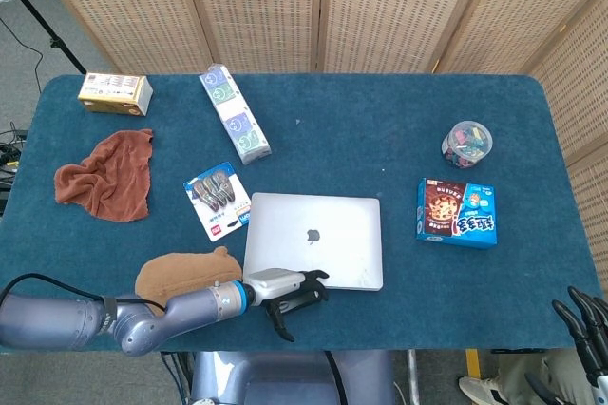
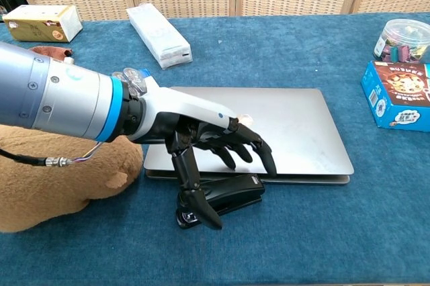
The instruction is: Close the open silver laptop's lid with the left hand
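Note:
The silver laptop (image 1: 315,239) (image 2: 289,131) lies near the table's front edge with its lid nearly shut, still slightly ajar. My left hand (image 1: 288,291) (image 2: 208,148) rests palm down on the lid's near edge, its fingers (image 2: 259,152) spread on the metal and holding nothing. Its thumb hangs down in front of a black stapler (image 2: 232,195) that sits against the laptop's front. Only the dark fingertips of my right hand (image 1: 587,329) show at the lower right corner of the head view, off the table.
A brown plush toy (image 1: 176,272) (image 2: 60,178) lies under my left forearm. Further off are a blue snack box (image 1: 457,212), a clear jar (image 1: 466,142), a cutlery pack (image 1: 218,199), a long white box (image 1: 235,113), a rust cloth (image 1: 106,177) and a small carton (image 1: 115,92).

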Controlling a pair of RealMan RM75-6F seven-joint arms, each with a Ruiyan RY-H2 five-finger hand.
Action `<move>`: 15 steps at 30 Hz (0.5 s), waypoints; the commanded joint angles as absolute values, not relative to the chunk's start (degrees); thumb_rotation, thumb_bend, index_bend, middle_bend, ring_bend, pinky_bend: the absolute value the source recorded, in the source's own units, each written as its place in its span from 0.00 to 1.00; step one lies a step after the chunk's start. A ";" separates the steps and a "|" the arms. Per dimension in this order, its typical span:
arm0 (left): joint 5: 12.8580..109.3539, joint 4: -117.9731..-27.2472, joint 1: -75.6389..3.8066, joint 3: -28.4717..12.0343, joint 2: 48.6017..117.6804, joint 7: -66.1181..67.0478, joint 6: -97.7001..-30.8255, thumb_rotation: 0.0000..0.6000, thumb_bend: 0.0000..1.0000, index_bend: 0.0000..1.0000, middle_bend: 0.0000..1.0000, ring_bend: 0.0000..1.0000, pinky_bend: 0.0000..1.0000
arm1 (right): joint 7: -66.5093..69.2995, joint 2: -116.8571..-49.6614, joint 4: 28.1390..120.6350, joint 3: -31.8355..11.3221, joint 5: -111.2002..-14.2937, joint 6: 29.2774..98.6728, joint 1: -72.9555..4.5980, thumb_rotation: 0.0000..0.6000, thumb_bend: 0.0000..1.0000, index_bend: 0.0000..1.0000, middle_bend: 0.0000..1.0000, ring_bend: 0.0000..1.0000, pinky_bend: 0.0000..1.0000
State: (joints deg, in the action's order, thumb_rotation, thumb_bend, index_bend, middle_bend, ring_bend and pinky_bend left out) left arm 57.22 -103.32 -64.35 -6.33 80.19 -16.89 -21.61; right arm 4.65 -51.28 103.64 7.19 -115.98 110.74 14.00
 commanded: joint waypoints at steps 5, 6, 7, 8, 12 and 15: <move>57.21 -103.03 -64.14 -5.64 80.90 -16.47 -21.44 1.00 0.09 0.25 0.05 0.08 0.12 | 4.67 -51.27 103.69 7.18 -116.15 110.76 14.01 1.00 0.18 0.00 0.00 0.00 0.06; 57.21 -102.92 -64.10 -5.44 81.18 -16.37 -21.36 1.00 0.09 0.25 0.05 0.08 0.12 | 4.66 -51.27 103.70 7.16 -116.13 110.72 14.00 1.00 0.18 0.00 0.00 0.00 0.06; 57.21 -102.74 -64.04 -5.15 81.48 -16.26 -21.27 1.00 0.09 0.25 0.05 0.08 0.12 | 4.65 -51.29 103.71 7.17 -116.14 110.61 13.97 1.00 0.18 0.00 0.00 0.00 0.06; 57.20 -102.64 -63.99 -5.08 81.62 -16.22 -21.29 1.00 0.09 0.25 0.05 0.08 0.12 | 4.65 -51.30 103.72 7.17 -116.13 110.56 13.95 1.00 0.18 0.00 0.00 0.00 0.06; 57.17 -102.34 -63.83 -4.79 81.95 -16.04 -21.26 1.00 0.09 0.25 0.05 0.08 0.12 | 4.62 -51.30 103.77 7.16 -116.08 110.38 13.90 1.00 0.18 0.00 0.00 0.00 0.06; 57.13 -102.13 -63.45 -4.43 82.37 -15.93 -21.49 1.00 0.09 0.25 0.05 0.08 0.12 | 4.64 -51.32 103.76 7.14 -116.13 110.39 13.90 1.00 0.18 0.00 0.00 0.00 0.06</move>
State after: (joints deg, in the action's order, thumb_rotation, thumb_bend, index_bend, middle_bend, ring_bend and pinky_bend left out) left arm 57.13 -102.19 -63.55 -4.53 82.26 -15.98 -21.41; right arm 4.64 -51.32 103.76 7.14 -116.13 110.39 13.90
